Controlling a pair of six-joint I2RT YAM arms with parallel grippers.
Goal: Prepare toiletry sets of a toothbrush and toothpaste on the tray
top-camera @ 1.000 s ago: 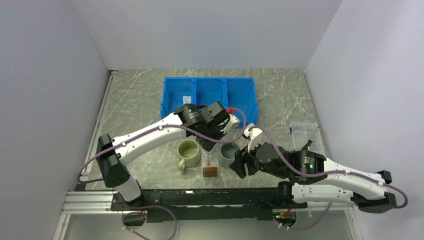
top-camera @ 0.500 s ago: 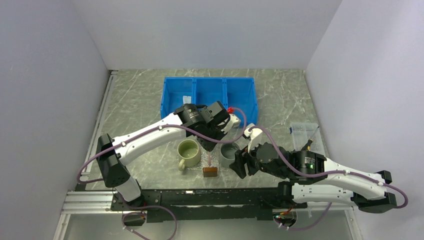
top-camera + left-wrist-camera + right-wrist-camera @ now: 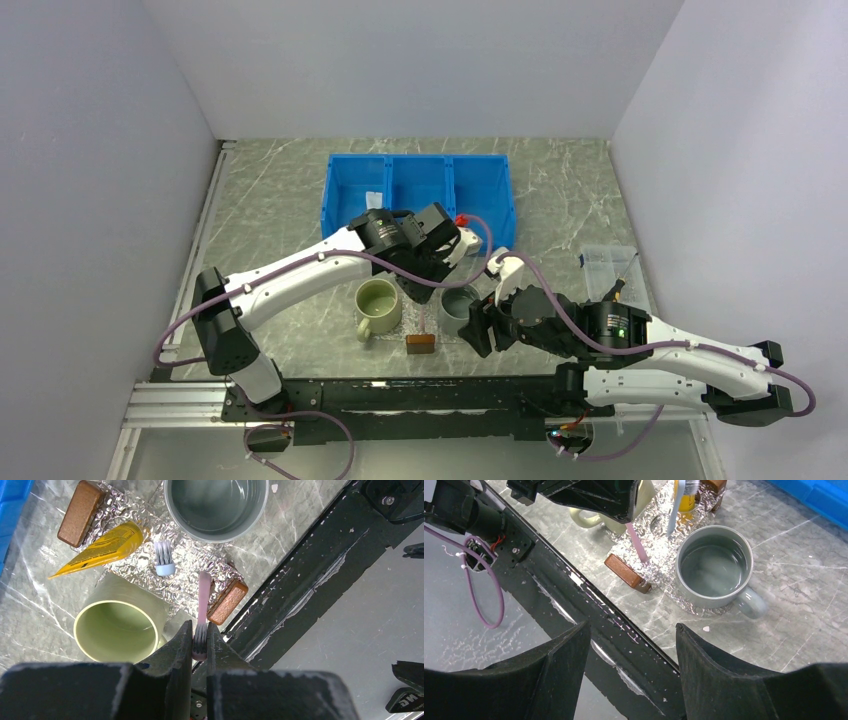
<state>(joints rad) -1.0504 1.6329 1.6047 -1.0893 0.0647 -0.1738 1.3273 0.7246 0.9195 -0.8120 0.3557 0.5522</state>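
The left gripper (image 3: 200,636) is pinching the bristle end of the thin pinkish toothbrush (image 3: 204,592), its handle hanging down over the silver, crinkled-foil tray (image 3: 192,562) beside a small brown block (image 3: 227,601). The yellow-orange toothpaste tube (image 3: 102,547) is standing upright on the tray. The right gripper (image 3: 631,627) is hovering near the grey ceramic mug (image 3: 714,567) with jaws spread, holding nothing.

The left arm (image 3: 300,270) has shifted very slightly, with the pinkish toothbrush (image 3: 202,605) it carries.

No legible text anywhere; only faint, unreadable print on the yellow toothpaste tube (image 3: 100,547)
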